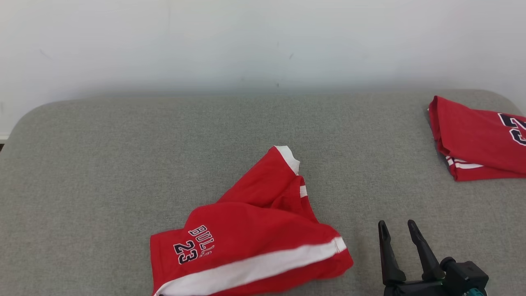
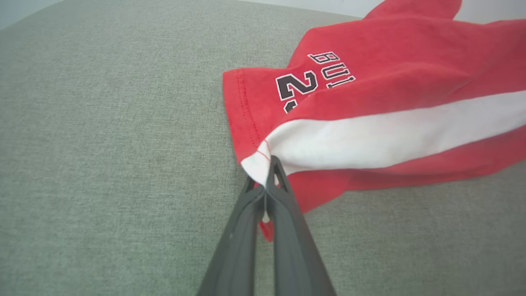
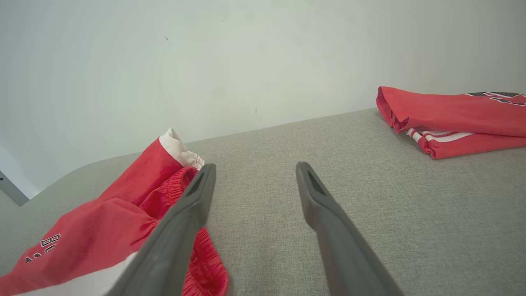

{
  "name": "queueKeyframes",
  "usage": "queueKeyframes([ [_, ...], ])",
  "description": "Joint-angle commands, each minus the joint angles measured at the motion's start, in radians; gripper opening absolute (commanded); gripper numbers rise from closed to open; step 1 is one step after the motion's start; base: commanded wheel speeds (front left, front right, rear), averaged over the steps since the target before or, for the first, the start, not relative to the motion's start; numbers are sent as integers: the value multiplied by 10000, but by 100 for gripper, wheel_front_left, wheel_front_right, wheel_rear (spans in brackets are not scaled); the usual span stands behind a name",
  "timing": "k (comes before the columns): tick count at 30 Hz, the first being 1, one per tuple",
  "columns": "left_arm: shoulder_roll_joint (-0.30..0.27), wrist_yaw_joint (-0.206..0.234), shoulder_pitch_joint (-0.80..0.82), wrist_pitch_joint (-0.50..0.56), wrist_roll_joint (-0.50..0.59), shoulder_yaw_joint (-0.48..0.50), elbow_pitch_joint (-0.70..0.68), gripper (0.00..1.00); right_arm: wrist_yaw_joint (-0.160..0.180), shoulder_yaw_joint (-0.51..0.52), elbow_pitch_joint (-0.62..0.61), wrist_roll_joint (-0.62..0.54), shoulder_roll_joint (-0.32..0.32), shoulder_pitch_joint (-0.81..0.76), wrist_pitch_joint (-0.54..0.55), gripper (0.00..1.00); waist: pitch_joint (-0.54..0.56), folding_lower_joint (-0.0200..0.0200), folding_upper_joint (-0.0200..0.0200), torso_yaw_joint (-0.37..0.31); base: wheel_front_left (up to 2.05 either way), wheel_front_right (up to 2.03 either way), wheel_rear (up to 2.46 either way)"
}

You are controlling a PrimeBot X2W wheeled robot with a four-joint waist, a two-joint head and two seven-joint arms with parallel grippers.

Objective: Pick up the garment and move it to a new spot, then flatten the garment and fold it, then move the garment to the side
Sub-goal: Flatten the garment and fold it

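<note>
One hem corner of the shorts (image 2: 390,82) is clamped in the left gripper (image 2: 271,164); their stripe (image 2: 390,135) runs rightward toward the empty, wide-open right gripper (image 1: 397,224).

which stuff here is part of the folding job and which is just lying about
In the job: crumpled red shorts; left gripper, shut on their corner; right gripper, open beside them.
Lying about: folded red garment, at the far right of the grey cushion.
</note>
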State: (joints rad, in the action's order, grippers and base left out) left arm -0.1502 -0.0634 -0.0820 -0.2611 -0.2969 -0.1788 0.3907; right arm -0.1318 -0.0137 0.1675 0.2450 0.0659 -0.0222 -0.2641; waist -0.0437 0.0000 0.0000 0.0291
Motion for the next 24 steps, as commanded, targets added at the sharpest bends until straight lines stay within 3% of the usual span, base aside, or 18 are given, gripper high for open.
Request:
queueKeyframes([
  [1, 40, -28, -18, -34, -35, 48, 0, 24, 27, 3, 1, 17, 2, -104, 3, 100, 38, 0, 0, 26, 0, 0, 0],
  [2, 66, -17, 28, -40, -21, 61, 14, 100, 27, 12, 6, 12, 11, -119, 3, 100, 64, 0, 0, 46, 0, 0, 0],
  [14, 133, 104, -432, -44, 19, 674, -1195, 100, 27, -319, 43, 30, 408, -475, 3, 100, 417, 0, 0, 284, 0, 0, 0],
  [24, 103, -246, -703, 437, -435, 412, -616, 100, 27, -1921, 335, 427, 1699, -401, 1, 100, 449, 0, 0, 276, 0, 0, 0],
])
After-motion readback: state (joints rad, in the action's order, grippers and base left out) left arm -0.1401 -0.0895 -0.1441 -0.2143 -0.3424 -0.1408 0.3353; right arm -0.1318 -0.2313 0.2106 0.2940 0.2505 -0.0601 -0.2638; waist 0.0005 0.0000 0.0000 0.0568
